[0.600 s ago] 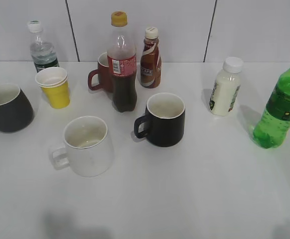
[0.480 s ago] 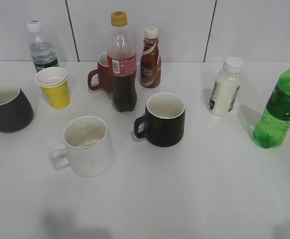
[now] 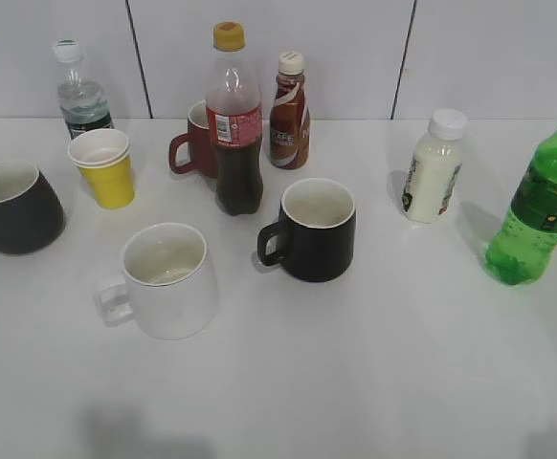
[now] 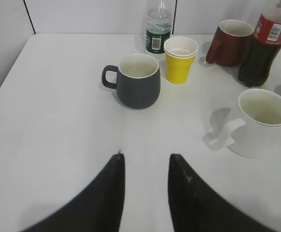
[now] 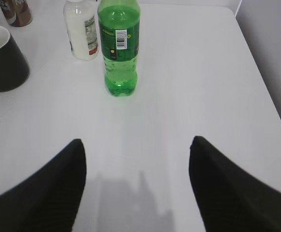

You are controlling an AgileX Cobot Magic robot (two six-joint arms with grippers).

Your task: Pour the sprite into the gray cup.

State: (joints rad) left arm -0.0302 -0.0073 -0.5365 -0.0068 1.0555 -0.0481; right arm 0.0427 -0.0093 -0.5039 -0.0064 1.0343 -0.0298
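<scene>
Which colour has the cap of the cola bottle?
Yellow; the cola bottle's cap shows best in the exterior view.

nothing on the bench [image 3: 374, 382] has shifted between the earlier exterior pictures and this one: every bottle and mug sits on the same spot. the only slight difference is the faint shadow at the 5 o'clock corner, which looks a little smaller. neither arm enters the exterior view.

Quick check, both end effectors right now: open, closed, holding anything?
Left end effector: open, holding nothing, short of the gray cup.
Right end effector: open wide, holding nothing, short of the sprite.
</scene>
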